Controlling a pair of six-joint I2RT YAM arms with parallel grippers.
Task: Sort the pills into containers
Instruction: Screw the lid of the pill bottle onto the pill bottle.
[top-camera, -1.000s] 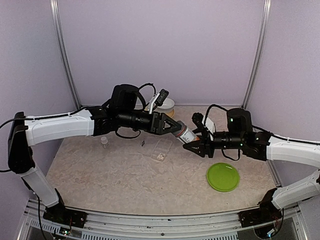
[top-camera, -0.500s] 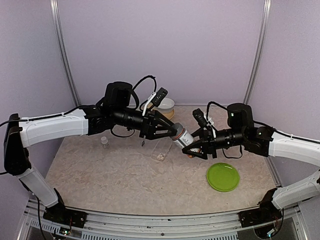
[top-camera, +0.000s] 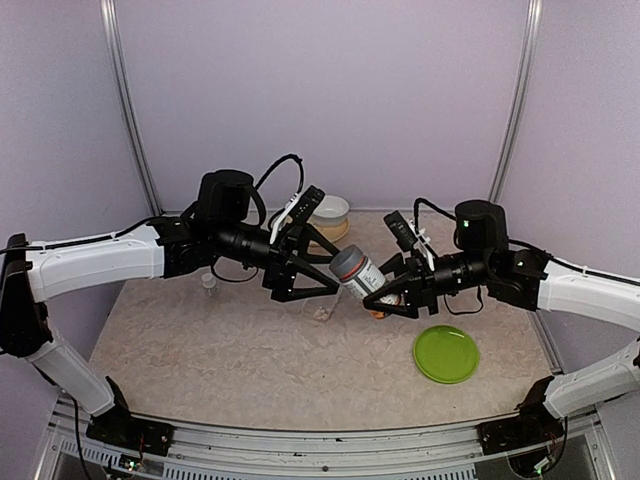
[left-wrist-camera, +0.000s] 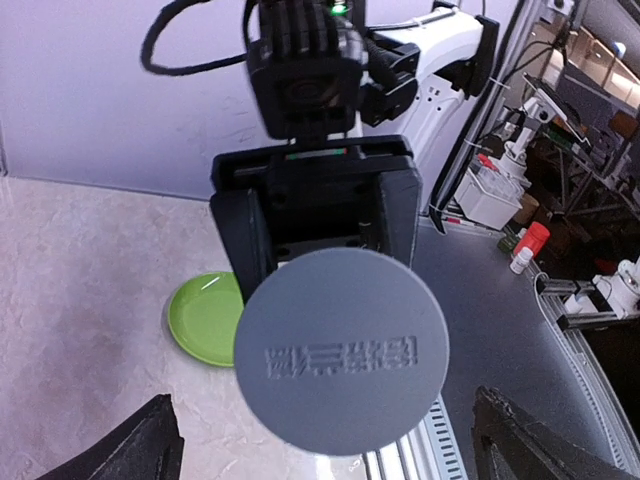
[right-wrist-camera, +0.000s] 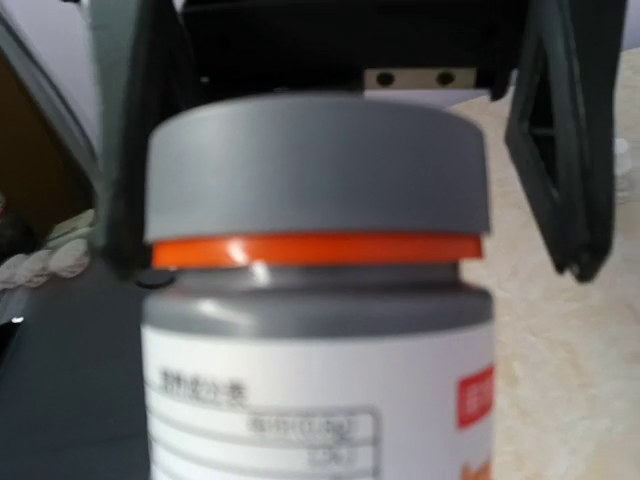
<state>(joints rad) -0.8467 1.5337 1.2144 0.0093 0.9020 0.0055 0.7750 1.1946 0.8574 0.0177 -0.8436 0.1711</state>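
One green plate (top-camera: 446, 353) lies nearest, on the table (top-camera: 230, 350). Above and behind it, the right gripper (top-camera: 380, 291) clamps the body of the single pill bottle (top-camera: 366, 277), which is tilted with its grey cap (top-camera: 348, 263) facing the left gripper (top-camera: 330, 273). That gripper's jaws are spread wide on either side of the cap, not touching it. Below them lies one clear pill box (top-camera: 314, 308), mostly hidden, with a few whitish pills (top-camera: 323, 315) at its near end. Further left stands one small vial (top-camera: 208, 283). At the back sits one white bowl (top-camera: 331, 208), its contents unreadable.
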